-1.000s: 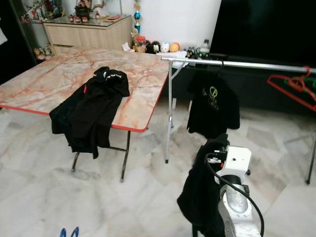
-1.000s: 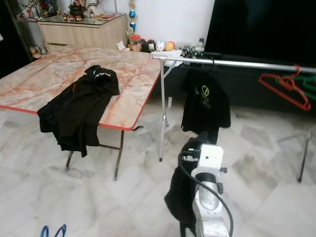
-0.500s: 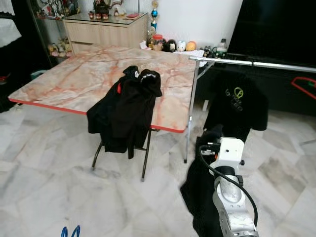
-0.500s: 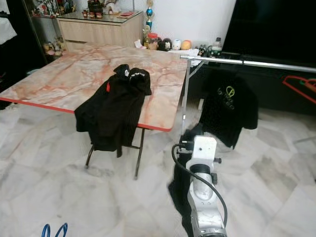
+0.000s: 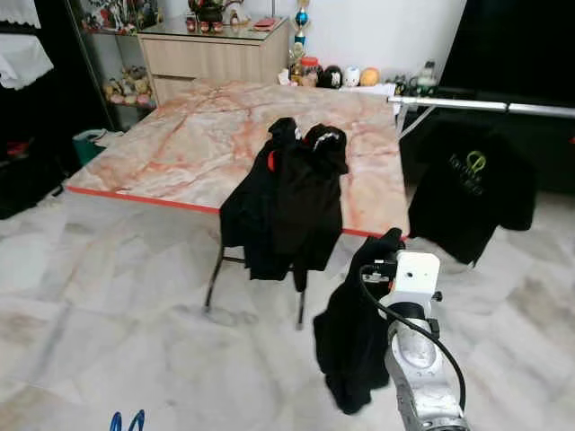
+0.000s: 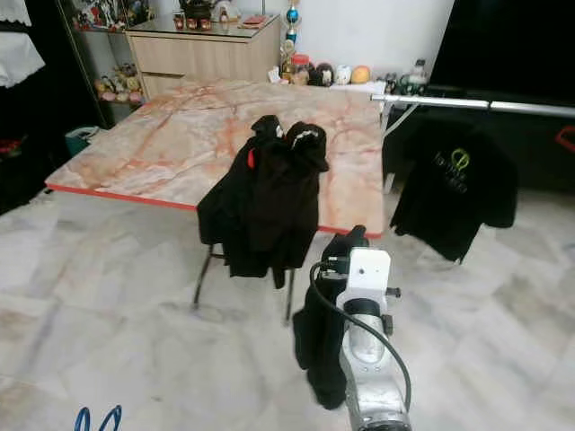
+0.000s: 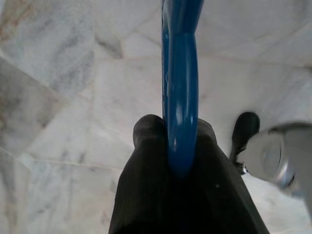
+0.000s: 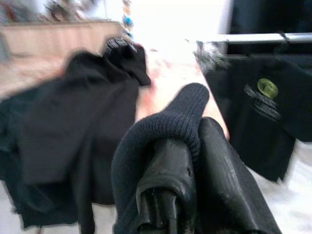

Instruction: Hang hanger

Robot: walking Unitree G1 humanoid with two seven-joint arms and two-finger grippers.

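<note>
Pinching a dark knitted black garment (image 8: 161, 131) between its two closed black fingers (image 8: 168, 170), our right end effector (image 5: 388, 260) is raised in front of us, and the cloth hangs down from it in a loose dark bundle above the pale marble floor (image 5: 108, 305). We see the garment's ribbed edge folded over one finger in the right wrist view. Our left end effector (image 7: 179, 146) hangs low over the floor with its fingers clamped on a glossy blue plastic hanger (image 7: 180, 83), whose blue tips (image 5: 126, 422) also peek in at the bottom edge of the head view.

Just beyond the right end effector stands a folding table with a pinkish marble-patterned, red-edged tabletop (image 5: 189, 144). A second black garment with a little red and white trim (image 5: 292, 202) lies on its near corner and drapes over the edge toward the floor. To the right of the tabletop, a silver metal clothes rail (image 5: 485, 105) carries a black T-shirt with a green round logo (image 5: 472, 193), hanging well apart from the garment we hold. Behind the tabletop is a light wooden cabinet (image 5: 220, 58), with small colourful figurines (image 5: 346, 77) lined along the white wall
</note>
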